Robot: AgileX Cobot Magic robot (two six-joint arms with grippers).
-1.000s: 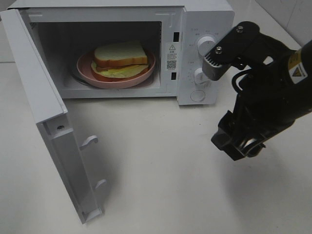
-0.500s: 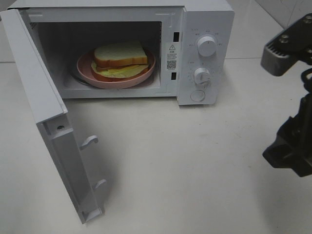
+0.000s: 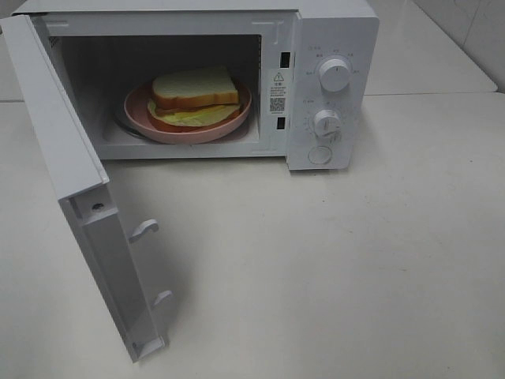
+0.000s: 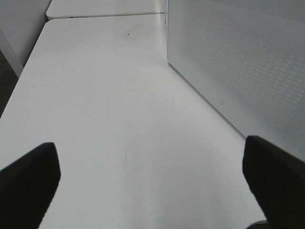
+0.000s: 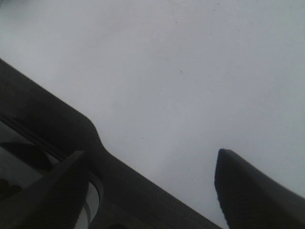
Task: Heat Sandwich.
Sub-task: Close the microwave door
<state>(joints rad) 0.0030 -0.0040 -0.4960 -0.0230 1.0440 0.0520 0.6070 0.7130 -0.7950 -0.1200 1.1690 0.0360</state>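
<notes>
1. Left gripper (image 4: 148,143): jaws wide, empty, beside a perforated white panel (image 4: 238,62).
2. Microwave (image 3: 331,31): at the tabletop's (image 3: 316,276) far edge, door (image 3: 63,134) open. I logged the sandwich (image 3: 195,88) inside on a pink plate (image 3: 142,114).
3. Right gripper (image 5: 151,153): jaws apart, nothing held.

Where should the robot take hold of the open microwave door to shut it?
Probably the microwave door's free end, by the latch hooks, farthest from the hinge. It stands swung wide open, so come from its outer face on the left, where the open left hand sits, and swing it toward the sandwich.
</notes>
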